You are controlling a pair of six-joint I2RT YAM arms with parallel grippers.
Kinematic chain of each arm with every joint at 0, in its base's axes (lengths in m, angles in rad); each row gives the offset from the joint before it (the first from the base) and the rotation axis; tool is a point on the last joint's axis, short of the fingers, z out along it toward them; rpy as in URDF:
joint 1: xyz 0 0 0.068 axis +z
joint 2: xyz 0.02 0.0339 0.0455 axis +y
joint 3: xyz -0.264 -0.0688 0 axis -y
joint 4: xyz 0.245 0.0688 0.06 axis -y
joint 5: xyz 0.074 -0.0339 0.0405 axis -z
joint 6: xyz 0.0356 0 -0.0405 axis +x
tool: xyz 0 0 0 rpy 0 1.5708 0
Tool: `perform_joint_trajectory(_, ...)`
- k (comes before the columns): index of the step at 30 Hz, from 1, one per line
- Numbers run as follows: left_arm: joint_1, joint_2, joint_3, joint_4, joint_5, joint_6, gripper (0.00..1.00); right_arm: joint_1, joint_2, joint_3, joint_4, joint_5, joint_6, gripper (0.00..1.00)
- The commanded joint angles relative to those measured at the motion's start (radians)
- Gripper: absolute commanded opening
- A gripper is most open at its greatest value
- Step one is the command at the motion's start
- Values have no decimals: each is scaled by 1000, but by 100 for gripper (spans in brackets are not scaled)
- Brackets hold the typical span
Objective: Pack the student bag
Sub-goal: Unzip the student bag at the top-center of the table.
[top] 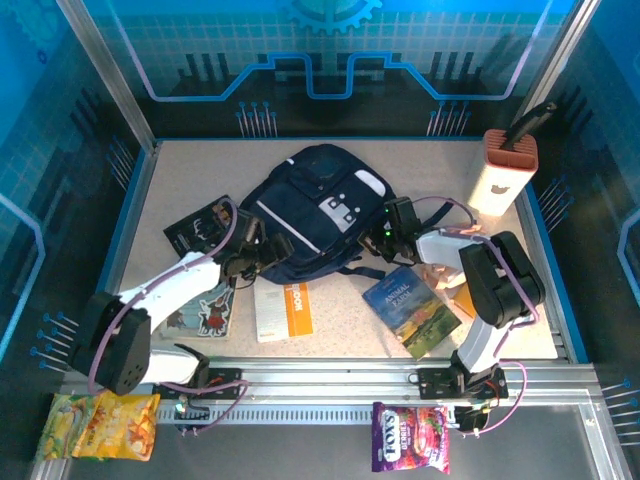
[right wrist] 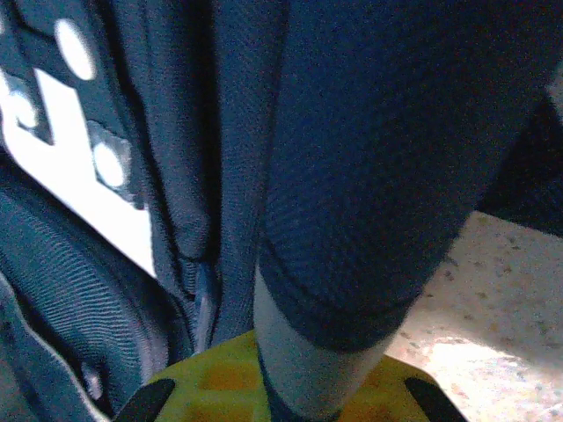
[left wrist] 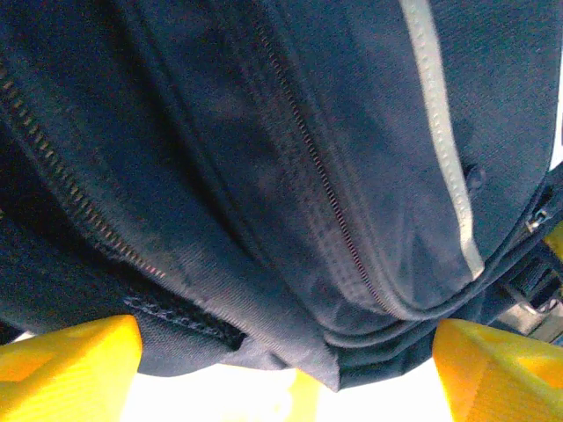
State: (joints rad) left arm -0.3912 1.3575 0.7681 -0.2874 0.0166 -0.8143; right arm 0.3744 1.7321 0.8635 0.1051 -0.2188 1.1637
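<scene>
Right gripper (right wrist: pixel 295 396) jaws are pinching shut on a student bag (top: pixel 315 212) strap; left gripper (left wrist: pixel 286 378) jaws are standing wide open — top view is showing an "ANIMAL FARM" book (top: pixel 412 308).

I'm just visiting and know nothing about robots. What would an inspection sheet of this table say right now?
Surface: speckled beige table, bare between items.
Job's things: navy backpack lying mid-table.
Clutter: black booklet, cartoon card, white-orange book, Animal Farm book, white holder at the far right; yellow snack bag and purple snack bag on the near ledge.
Grippers: left gripper open at the backpack's edge; right gripper shut on the backpack's strap.
Cables: purple cables looping along both arms.
Surroundings: blue printed walls, metal frame.
</scene>
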Motion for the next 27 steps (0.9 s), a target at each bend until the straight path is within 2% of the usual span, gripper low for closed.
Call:
perform_joint_trajectory(1,1,99,78,82,9,-2,87,-4,-100,-27,90,-40,10,8)
perform_joint_trajectory(10,37,341,369,84,-36,83,87,-24,-197,10,87,-96,15,9)
perform_joint_trajectory(14,66,380,471,16,-65,160,87,-23,-192,60,66,-75,39,10)
perform_joint_trajectory(17,66,317,479,-46,-105,230,88,-22,-183,84,50,-52,55,10)
perform_joint_trajectory(21,44,178,406,-94,-106,285,89,-19,-177,109,49,-28,73,10)
perform_joint_trajectory(27,-84,4,241,-90,-103,266,86,-10,-165,147,36,-26,85,10)
